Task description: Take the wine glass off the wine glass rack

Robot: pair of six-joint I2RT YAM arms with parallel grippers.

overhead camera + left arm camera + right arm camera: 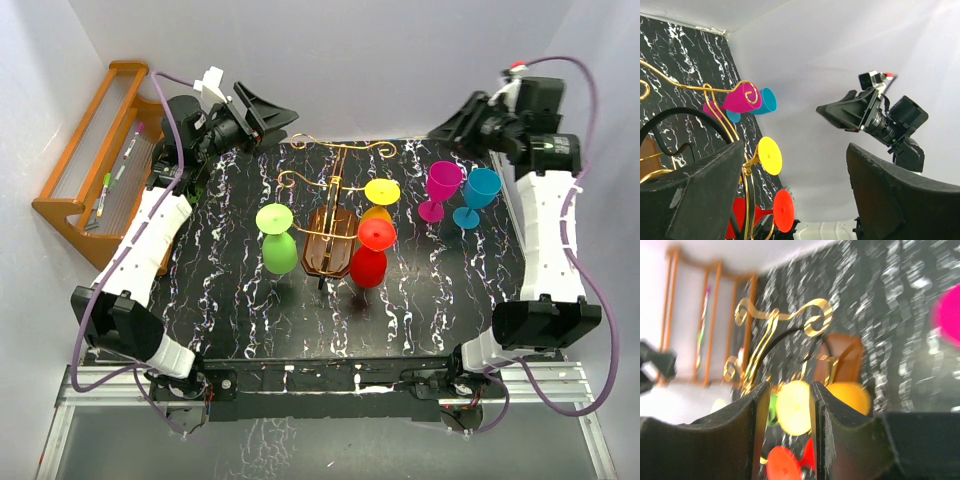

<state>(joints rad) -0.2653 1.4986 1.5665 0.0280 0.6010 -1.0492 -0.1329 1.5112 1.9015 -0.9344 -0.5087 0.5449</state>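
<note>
The wine glass rack [335, 185] stands mid-table on its brown oval base [322, 245], with gold scroll arms. Three glasses hang on it upside down: green [278, 243], yellow-footed orange [380, 195] and red [370, 255]. My left gripper [275, 112] hovers behind the rack's left side, open and empty; its wrist view [795, 150] shows the yellow foot [769, 156] and red foot [783, 210]. My right gripper [450, 122] hovers at the back right, its jaws narrowly apart and empty. Its blurred view [789, 387] frames the yellow foot [792, 407].
A magenta glass [440, 187] and a blue glass [477, 195] stand upright on the black marbled table [240, 310], right of the rack. An orange-brown slatted shelf [85, 150] holding pens sits at the far left. White walls enclose the table.
</note>
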